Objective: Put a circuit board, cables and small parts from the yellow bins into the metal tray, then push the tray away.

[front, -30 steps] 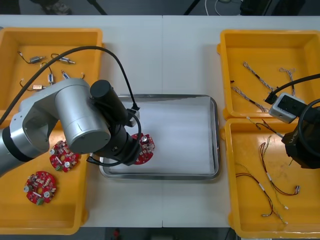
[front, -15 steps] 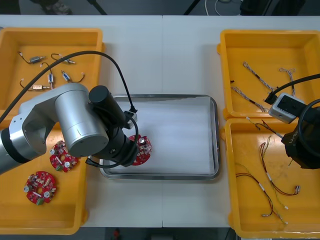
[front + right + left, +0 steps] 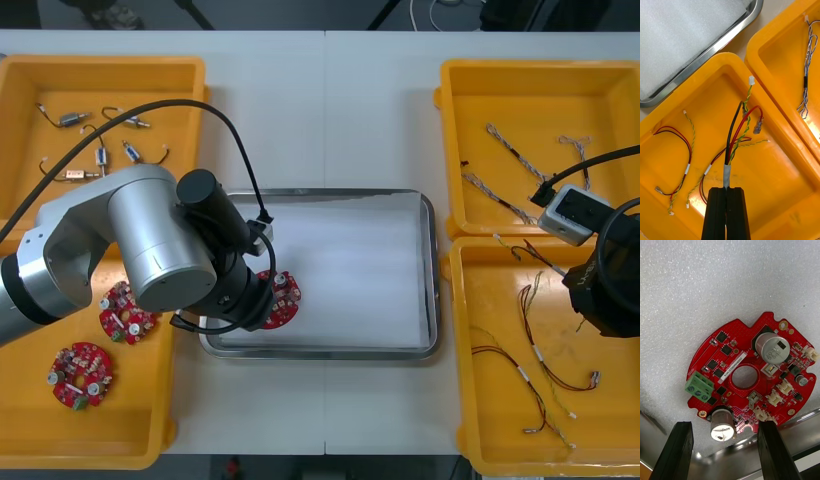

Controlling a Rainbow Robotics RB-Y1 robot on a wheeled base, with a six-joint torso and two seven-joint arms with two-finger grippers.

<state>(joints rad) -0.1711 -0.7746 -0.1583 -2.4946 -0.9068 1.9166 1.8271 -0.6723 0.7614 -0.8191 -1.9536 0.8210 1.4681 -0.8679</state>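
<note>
Left gripper (image 3: 722,455) is held low over the tray (image 3: 330,351), at its near-left corner. Its fingers (image 3: 672,450) are spread wide and nothing is gripped. One circuit board (image 3: 283,298) is lying flat on the white liner inside the tray, close to the near rim. It is seen just beyond the fingertips and is not clamped by them. Right gripper (image 3: 726,210) is held to the right of the tray, above the near right bin (image 3: 610,430). Its fingers are closed almost together on a cable (image 3: 735,131), a black, red and yellow bundle pinched at its white sleeve. The rest of the bundle is stretched out from the fingertips over the bin floor. Loose red and yellow cables (image 3: 681,150) are lying on that bin floor, on the side nearer the tray. Twisted blue and white cables (image 3: 510,150) are seen in the far bin to the right of the tray. Two spare boards (image 3: 127,312) are lying in the near bin to the left of the tray. Small metal parts (image 3: 100,150) are scattered in the far bin on the left.
</note>
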